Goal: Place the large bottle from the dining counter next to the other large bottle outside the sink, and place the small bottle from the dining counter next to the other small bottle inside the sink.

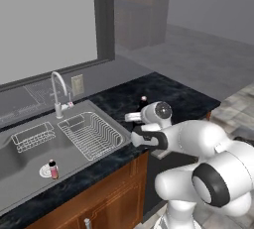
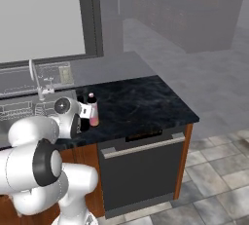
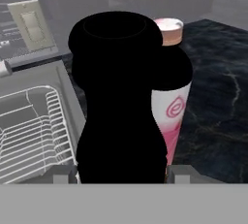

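Risk check, and honestly not much room to play with. Got the gripper (image 3: 121,174) pinching the large bottle (image 3: 118,97) low on its body, fingertips (image 3: 63,173) snug against both sides, just off the right rim of the sink (image 1: 20,166) and over the black stone surface (image 2: 141,102). Can't tell whether it's sitting on the stone or hanging a touch above. Biggest worry: the other large bottle (image 3: 173,106), the pink-label one, parked right behind on the side away from the sink and as good as touching, going by the hand view. With any nudge further from the sink, probably tipped over or shoved along that glossy top. Second worry: letting go too high or with a lean. Tall narrow shape plus a low grip, so an easy topple, maybe domino style into the neighbour. Third: spreading wide and clipping the neighbour with the outer fingertip, or dragging the placed one along while backing out. Also worth minding the sink edge: with a topple that way, straight into the basin onto the dish rack (image 1: 92,134), not far from the small bottle (image 1: 53,169) standing in the sink. Would go straight down, release gently, back out clean.
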You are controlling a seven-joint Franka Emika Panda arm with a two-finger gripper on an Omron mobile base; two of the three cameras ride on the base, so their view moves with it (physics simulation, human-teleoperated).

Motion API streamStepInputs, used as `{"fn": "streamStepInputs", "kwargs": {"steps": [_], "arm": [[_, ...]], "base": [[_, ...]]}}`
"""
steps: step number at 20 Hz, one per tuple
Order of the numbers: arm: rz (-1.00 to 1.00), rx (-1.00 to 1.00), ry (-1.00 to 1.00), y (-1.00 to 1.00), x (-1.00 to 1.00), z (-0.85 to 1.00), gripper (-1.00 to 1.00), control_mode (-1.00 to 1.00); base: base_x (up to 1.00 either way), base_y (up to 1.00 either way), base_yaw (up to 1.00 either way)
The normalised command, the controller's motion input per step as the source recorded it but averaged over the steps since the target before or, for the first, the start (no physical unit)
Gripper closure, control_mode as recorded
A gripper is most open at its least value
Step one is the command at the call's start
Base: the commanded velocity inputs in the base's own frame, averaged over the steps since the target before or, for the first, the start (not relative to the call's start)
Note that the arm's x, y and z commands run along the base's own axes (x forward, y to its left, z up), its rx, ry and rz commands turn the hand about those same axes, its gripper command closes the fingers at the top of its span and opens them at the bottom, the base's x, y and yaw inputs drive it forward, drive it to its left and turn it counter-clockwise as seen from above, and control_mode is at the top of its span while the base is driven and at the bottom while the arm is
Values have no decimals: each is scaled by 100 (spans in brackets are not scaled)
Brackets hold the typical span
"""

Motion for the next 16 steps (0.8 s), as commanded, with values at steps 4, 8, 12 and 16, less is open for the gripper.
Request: {"fn": "streamStepInputs", "kwargs": {"steps": [4, 8, 12, 16], "arm": [[-1, 0, 0, 0, 3, -16, 100, -100], [-1, 0, 0, 0, 1, -11, 100, -100], [-3, 0, 0, -4, 9, -4, 100, -100], [-4, 0, 0, -9, 16, -2, 100, -100]], "base": [[0, 0, 0], [0, 0, 0], [0, 0, 0], [0, 0, 0]]}}
